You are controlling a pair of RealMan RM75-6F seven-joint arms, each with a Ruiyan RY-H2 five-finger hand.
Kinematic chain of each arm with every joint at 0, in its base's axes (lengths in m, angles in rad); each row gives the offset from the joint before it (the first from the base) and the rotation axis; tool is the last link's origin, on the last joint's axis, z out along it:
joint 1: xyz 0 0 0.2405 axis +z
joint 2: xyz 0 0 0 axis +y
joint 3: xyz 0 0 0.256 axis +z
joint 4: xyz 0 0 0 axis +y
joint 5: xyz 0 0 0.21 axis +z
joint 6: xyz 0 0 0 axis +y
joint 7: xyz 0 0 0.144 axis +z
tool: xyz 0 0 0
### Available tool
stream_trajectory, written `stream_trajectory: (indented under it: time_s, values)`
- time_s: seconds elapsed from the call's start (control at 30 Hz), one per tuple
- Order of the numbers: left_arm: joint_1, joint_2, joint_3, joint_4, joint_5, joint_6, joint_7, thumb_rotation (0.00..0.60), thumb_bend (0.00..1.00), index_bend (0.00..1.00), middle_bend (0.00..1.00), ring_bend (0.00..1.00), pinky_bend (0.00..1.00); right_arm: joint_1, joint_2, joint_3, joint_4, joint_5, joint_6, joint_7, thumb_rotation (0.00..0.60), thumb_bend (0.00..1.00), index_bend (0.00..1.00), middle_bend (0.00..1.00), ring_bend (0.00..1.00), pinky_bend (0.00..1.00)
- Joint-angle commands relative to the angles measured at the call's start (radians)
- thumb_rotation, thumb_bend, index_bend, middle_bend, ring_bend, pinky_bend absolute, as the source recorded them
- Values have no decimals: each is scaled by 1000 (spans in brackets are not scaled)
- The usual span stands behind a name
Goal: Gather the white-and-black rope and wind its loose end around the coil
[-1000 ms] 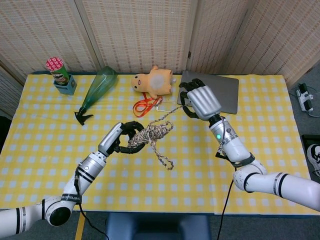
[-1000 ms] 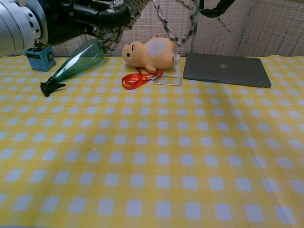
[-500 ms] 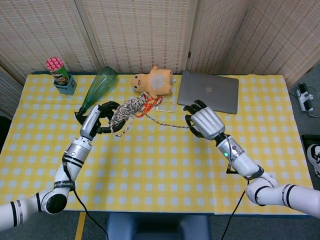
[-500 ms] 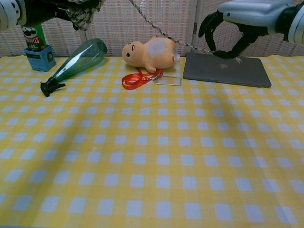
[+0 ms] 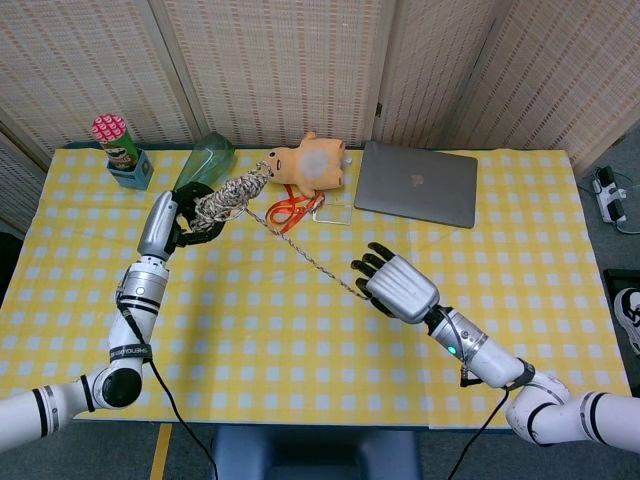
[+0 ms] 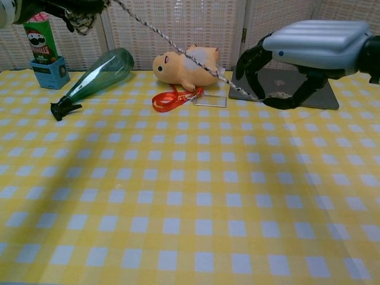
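My left hand (image 5: 180,222) grips the white-and-black rope coil (image 5: 226,198) in the air at the far left, near the green bottle; the chest view shows only a bit of that coil (image 6: 83,16) at the top left edge. From the coil the loose rope end (image 5: 300,250) runs taut down to the right, seen in the chest view as a strand (image 6: 172,44) crossing in front of the plush toy. My right hand (image 5: 398,288) holds that end in its curled fingers (image 6: 252,59) above the table's middle; the chest view has this hand (image 6: 306,50) at upper right.
A green bottle (image 5: 200,167), a chip can in a blue holder (image 5: 122,150), an orange plush toy (image 5: 308,163), a red lanyard with a clear card (image 5: 296,211) and a grey laptop (image 5: 418,184) lie along the back of the yellow checked table (image 5: 300,360).
My left hand carried the coil further left and back, toward the bottle. My right hand moved down and nearer, pulling the loose end out into a longer taut line.
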Motion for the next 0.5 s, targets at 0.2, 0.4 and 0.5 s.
stream_trajectory:
  time_s: [0.2,0.4,0.5]
  values:
    - [-33,-64,58,78,2,80,175,600,787,783,779,679,685,18,33,13,-101,-91,1,14,600,628,685,285,253,147]
    - [-42,-116,97,99,52,139,270,600,786,783,781,678,685,62,57,78,-176,-97,-20,21,600,630,687,286,254,147]
    - [-42,-137,109,98,75,162,299,600,786,783,781,677,685,86,61,121,-209,-75,-30,17,600,630,687,287,255,147]
